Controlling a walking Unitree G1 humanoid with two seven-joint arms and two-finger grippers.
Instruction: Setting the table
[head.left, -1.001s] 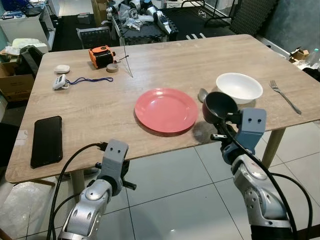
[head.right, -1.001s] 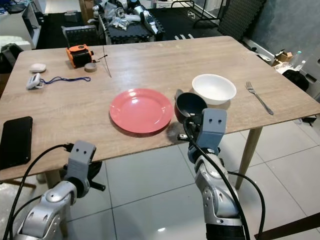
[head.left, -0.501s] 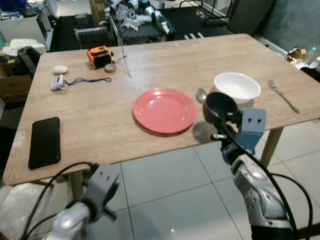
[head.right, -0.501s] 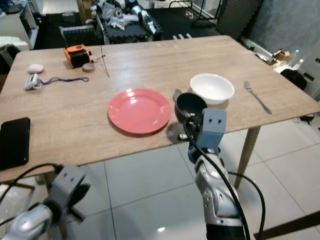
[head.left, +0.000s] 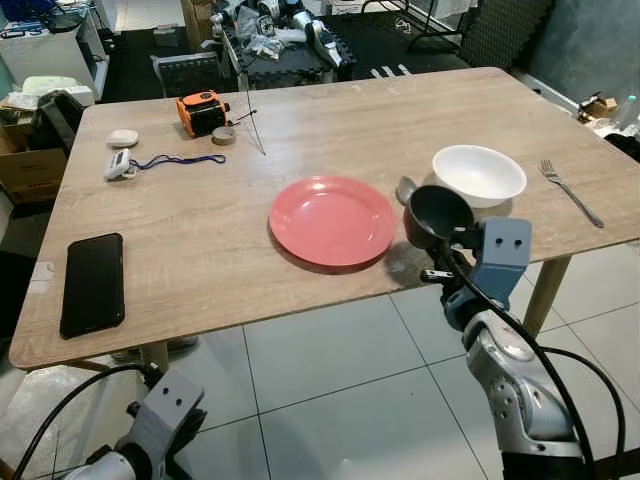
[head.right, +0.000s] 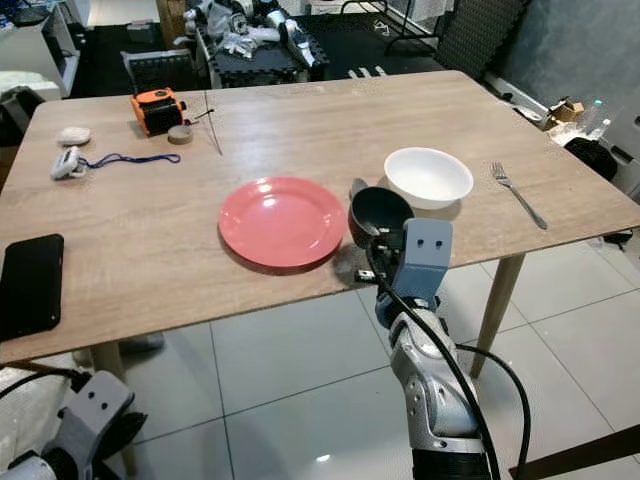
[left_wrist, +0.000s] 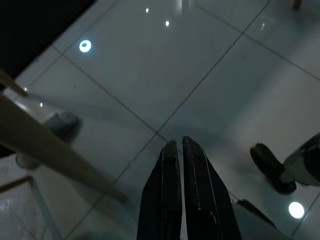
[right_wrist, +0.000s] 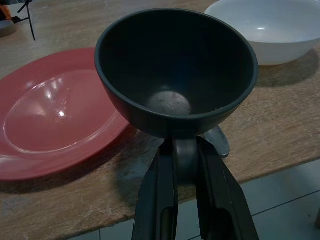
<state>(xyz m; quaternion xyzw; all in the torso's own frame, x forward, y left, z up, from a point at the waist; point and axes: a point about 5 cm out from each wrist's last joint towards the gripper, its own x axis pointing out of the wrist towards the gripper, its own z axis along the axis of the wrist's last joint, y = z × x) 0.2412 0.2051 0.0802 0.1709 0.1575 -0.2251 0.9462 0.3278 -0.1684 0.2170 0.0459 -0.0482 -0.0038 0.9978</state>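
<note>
The right gripper (right_wrist: 186, 150) holds a dark bowl (head.left: 440, 212) by its handle, with one finger on each side of the handle. The bowl is raised above the front edge of the desk (head.left: 200, 230) and tilted toward the robot. It sits between the red plate (head.left: 333, 219) and the white bowl (head.left: 479, 174).

A spoon (head.left: 404, 188) lies on the desk just behind the dark bowl, between the plate and the white bowl; in the right wrist view its handle end shows beneath the dark bowl. A fork (head.left: 570, 192) lies near the right edge of the desk, well apart from the white bowl.

The left gripper (left_wrist: 180, 150) hangs low below the desk edge, over the tiled floor (head.left: 330, 400). Its fingers are pressed together and hold nothing. A wooden desk leg (left_wrist: 55, 155) shows beside it in the left wrist view.

Other items on the desk:
- A black phone (head.left: 93, 283) lies near the front left corner.
- An orange device (head.left: 203, 112) and a roll of tape (head.left: 225, 136) sit at the far left.
- A small white device on a blue cord (head.left: 120, 165) lies near the left edge.
</note>
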